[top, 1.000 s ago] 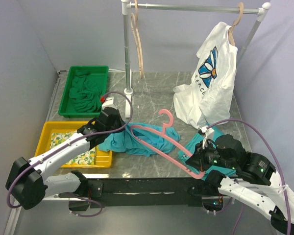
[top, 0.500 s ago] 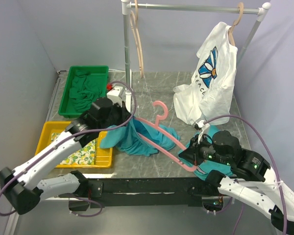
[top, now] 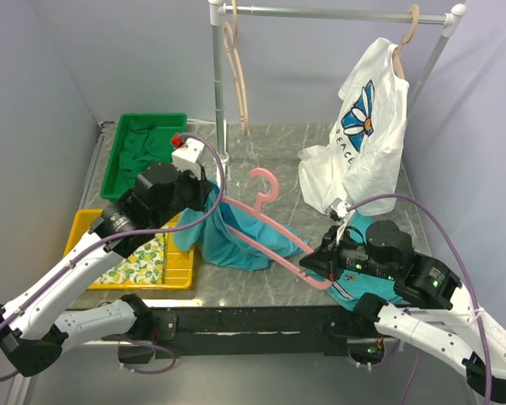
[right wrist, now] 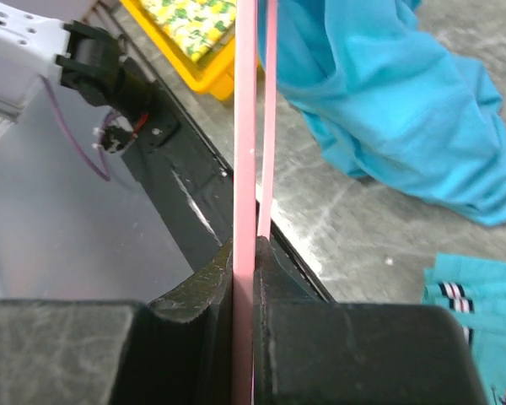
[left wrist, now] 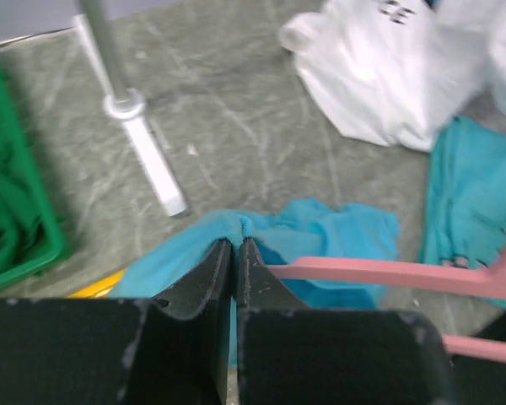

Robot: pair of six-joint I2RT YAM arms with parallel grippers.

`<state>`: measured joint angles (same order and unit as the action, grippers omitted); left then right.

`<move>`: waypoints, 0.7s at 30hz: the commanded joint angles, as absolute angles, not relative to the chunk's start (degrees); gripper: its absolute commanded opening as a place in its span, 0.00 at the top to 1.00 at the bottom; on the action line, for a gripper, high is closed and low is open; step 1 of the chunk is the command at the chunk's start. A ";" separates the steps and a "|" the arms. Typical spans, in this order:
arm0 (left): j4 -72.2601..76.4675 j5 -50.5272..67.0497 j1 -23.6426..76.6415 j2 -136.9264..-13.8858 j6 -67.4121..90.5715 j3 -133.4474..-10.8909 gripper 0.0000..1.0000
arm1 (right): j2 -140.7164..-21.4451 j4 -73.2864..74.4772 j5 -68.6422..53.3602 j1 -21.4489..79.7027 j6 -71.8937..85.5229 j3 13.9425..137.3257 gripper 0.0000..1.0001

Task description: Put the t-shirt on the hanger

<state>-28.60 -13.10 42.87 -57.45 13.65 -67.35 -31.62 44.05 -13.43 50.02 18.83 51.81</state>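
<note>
Plain turquoise cloth t-shirt (top: 236, 242) pinched at raised fold by closed left gripper (left wrist: 234, 246), remainder draped on grey marble tabletop (top: 270, 152). Thin pink plastic hanger (left wrist: 363, 272) clamped at lower end by right gripper (right wrist: 246, 246), slanted over t-shirt.

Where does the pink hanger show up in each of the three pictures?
Top view: the hanger slants across the middle, down to the right claw.
Left wrist: its pink bar juts in from the right edge, low.
Right wrist: a thin upright strip at centre, pinched in the claw.
Shared landmark: the turquoise t-shirt, seen in all three.
</note>
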 commanded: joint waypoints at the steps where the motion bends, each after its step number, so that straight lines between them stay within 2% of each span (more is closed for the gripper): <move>1: -22.43 3.04 44.47 -56.34 9.33 -66.63 0.99 | -32.17 35.87 -18.01 50.45 18.19 50.11 1.00; 4: -19.87 13.25 47.02 -53.71 7.48 -64.60 0.99 | -33.05 32.35 -18.72 50.45 17.84 47.82 1.00; 7: -18.02 16.09 47.28 -50.98 7.29 -62.67 0.97 | -32.96 27.35 -17.76 50.54 18.45 45.45 1.00; 9: -18.45 7.88 47.29 -49.93 8.25 -61.36 0.97 | -33.48 24.09 -16.70 50.45 19.77 43.96 1.00; 11: -19.42 1.09 47.29 -49.40 8.88 -60.74 0.89 | -33.49 21.29 -17.40 50.54 20.47 42.90 1.00; 13: -20.82 -10.82 47.20 -48.78 11.68 -59.59 0.91 | -32.87 20.04 -16.71 50.54 20.83 40.35 1.00; 15: -22.67 -15.10 47.29 -48.69 13.00 -59.15 0.83 | -33.05 19.95 -15.91 50.62 20.83 38.94 1.00; 16: -22.94 -16.94 47.29 -48.52 13.70 -58.89 0.83 | -33.48 19.86 -15.73 50.63 20.92 38.67 1.00; 19: -21.36 -12.94 47.29 -48.86 14.76 -57.75 0.80 | -34.62 15.06 -16.70 50.97 21.88 37.44 1.00; 21: -19.96 -10.91 47.29 -49.39 15.73 -57.31 0.66 | -35.77 12.58 -16.70 51.15 22.24 36.48 1.00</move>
